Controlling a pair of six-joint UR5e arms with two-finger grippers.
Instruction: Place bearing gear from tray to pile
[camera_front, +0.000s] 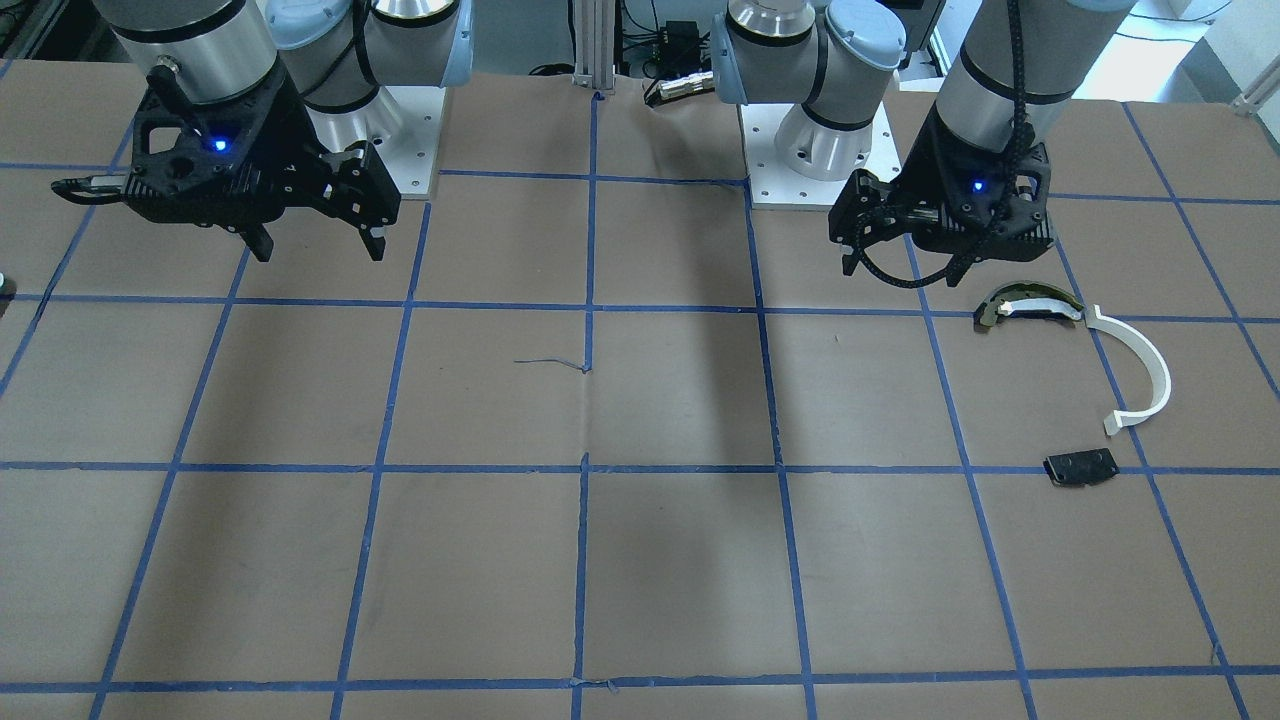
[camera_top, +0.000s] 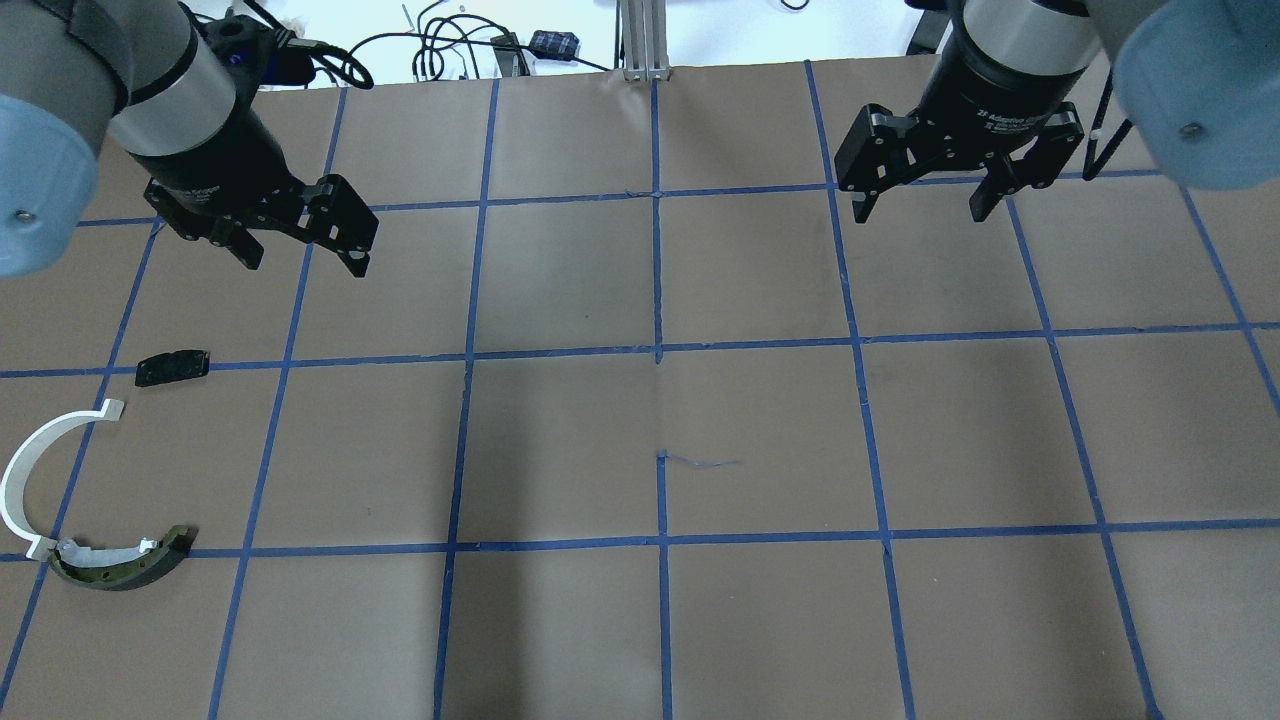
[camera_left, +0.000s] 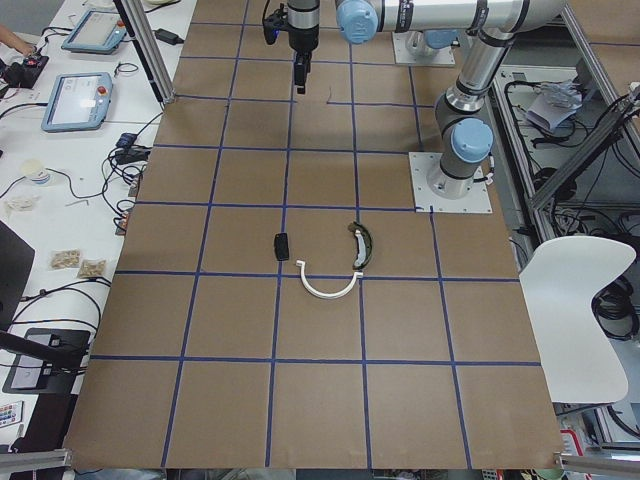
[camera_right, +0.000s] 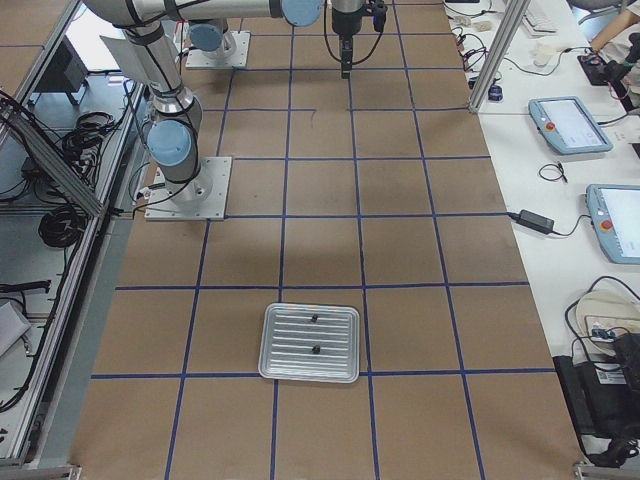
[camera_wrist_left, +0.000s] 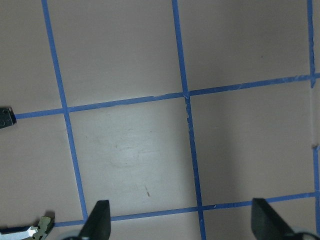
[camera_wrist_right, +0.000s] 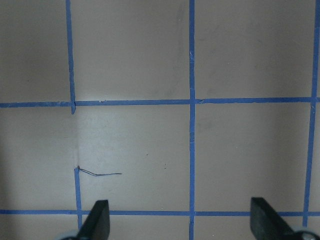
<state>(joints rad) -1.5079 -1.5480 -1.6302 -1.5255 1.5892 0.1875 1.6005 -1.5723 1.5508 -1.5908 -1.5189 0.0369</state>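
Note:
The pile lies on the table's left side: a thin white half-ring arc (camera_top: 25, 475), a dark curved piece with olive and white edges (camera_top: 120, 568) and a small flat black plate (camera_top: 173, 367). A ridged metal tray (camera_right: 275, 345) shows only in the exterior right view and holds two small dark parts (camera_right: 316, 350). I cannot tell which one is the bearing gear. My left gripper (camera_top: 305, 262) is open and empty, above the table to the right of the pile. My right gripper (camera_top: 920, 212) is open and empty over bare table. Both wrist views show only empty fingertips (camera_wrist_left: 100, 220) (camera_wrist_right: 100, 220).
The table is covered in brown paper with a grid of blue tape lines (camera_top: 657, 350). The arm bases (camera_front: 810, 150) stand on the robot's side. Cables and a metal post (camera_top: 640, 40) lie beyond the far edge. The black plate's edge (camera_wrist_left: 5, 117) shows in the left wrist view.

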